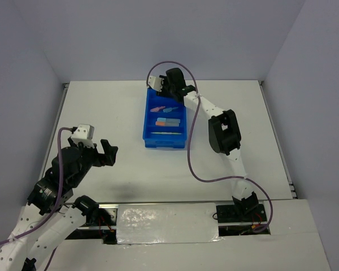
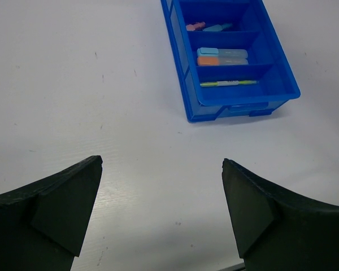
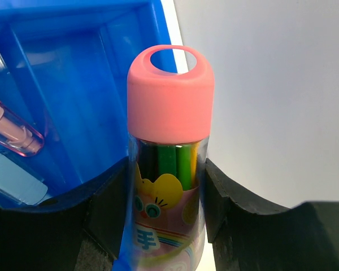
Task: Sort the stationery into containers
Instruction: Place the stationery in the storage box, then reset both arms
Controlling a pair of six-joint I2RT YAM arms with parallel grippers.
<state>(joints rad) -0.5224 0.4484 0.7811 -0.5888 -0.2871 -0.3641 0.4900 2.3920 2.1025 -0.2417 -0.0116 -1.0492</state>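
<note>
The blue tray [image 1: 146, 121] lies mid-table. My right gripper [image 1: 160, 84] is shut on a clear tube with a pink cap [image 3: 170, 96] holding green sticks, held by the tray's far end. In the right wrist view the gripper [image 3: 166, 186] pinches the tube beside the far compartment wall [image 3: 73, 62]. The tray holds a pink piece [image 1: 156, 108], a blue piece [image 1: 173, 108], a blue marker [image 1: 166, 119], an orange marker [image 1: 165, 123] and a thin yellow pen [image 1: 165, 132]. My left gripper [image 1: 110, 152] is open and empty above bare table, near-left of the tray [image 2: 237, 104].
White walls close the table at the back and sides. The right arm's purple cable [image 1: 192, 158] loops over the table right of the tray. A pink clear piece [image 3: 11, 132] and a pale blue piece [image 3: 14, 183] lie in the compartment near the tube.
</note>
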